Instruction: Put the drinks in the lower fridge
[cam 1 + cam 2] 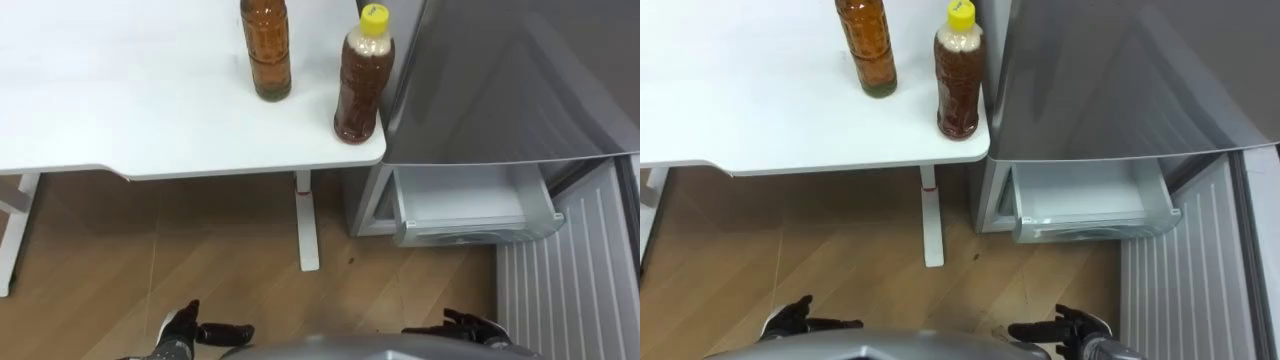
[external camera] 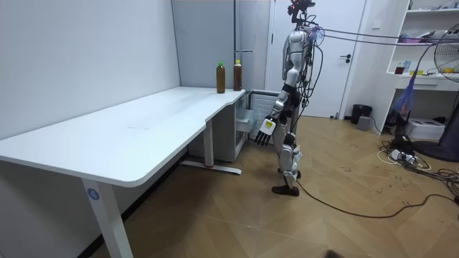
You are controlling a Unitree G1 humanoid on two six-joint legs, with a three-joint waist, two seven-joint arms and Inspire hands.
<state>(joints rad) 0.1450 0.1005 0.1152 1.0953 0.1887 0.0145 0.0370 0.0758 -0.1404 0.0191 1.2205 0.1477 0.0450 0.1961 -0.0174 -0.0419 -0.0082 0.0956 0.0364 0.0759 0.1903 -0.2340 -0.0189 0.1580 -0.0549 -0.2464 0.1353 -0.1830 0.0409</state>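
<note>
Drinks wait on the tabletop as I look down through the head camera. A clear plastic bottle of brown drink with a yellow cap stands upright at 12 o'clock, right at the near corner of the flat white table. A second clear bottle of amber drink, its top cut off by the frame, stands just beside it toward 11 o'clock, the two apart. At 2 o'clock rises the grey metal fridge, close against the table's end; I cannot tell whether they touch. Its lower compartment is open, with a pale plastic drawer showing at 3 o'clock and the ribbed white inner face of the lower door swung out at 4 o'clock. My left hand hangs at 7 o'clock and my right hand at 5 o'clock, both low over the light wooden floor, fingers loosely extended and holding nothing. From the room camera, the robot stands upright just before the fridge, arms down.
</note>
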